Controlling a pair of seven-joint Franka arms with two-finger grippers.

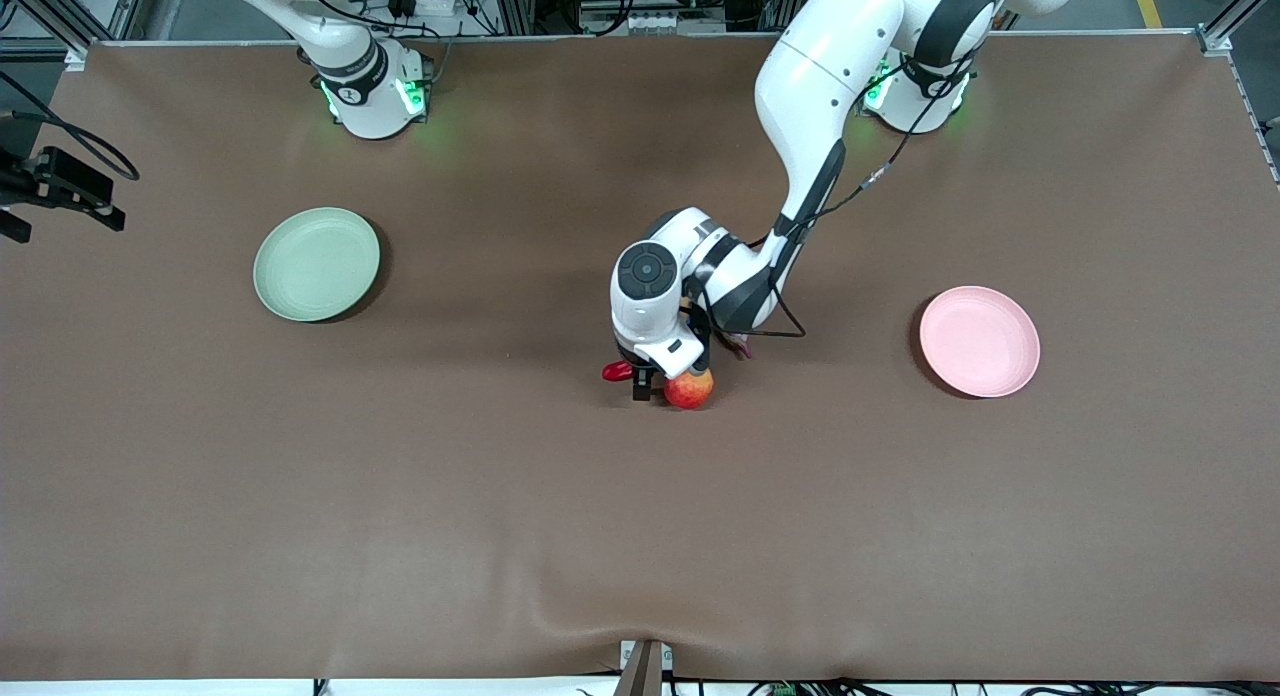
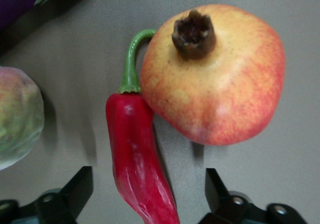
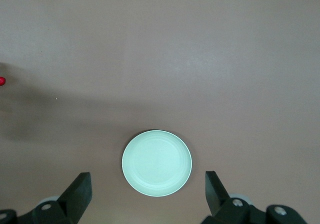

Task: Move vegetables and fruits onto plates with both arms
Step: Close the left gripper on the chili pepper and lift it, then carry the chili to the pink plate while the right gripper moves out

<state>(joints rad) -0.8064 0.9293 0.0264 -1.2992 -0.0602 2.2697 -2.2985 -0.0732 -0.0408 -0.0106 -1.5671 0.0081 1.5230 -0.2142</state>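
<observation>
My left gripper [image 1: 652, 384] is low over the middle of the table, open, its fingers on either side of the red chili pepper [image 2: 137, 154] without touching it. The chili's tip [image 1: 617, 371] pokes out from under the hand. The pomegranate [image 2: 212, 73] lies against the chili, and it also shows in the front view [image 1: 689, 388]. The peach [image 2: 17, 116] and the purple eggplant [image 2: 15, 1] lie close by, mostly hidden under the arm in the front view. My right gripper [image 3: 147, 191] is open and empty, high above the green plate [image 3: 156, 162]. The green plate [image 1: 316, 263] and the pink plate [image 1: 979, 340] are empty.
The green plate lies toward the right arm's end of the table, the pink plate toward the left arm's end. My black right gripper [image 1: 60, 186] juts in at the right arm's end. A bracket [image 1: 643, 666] sits at the table edge nearest the front camera.
</observation>
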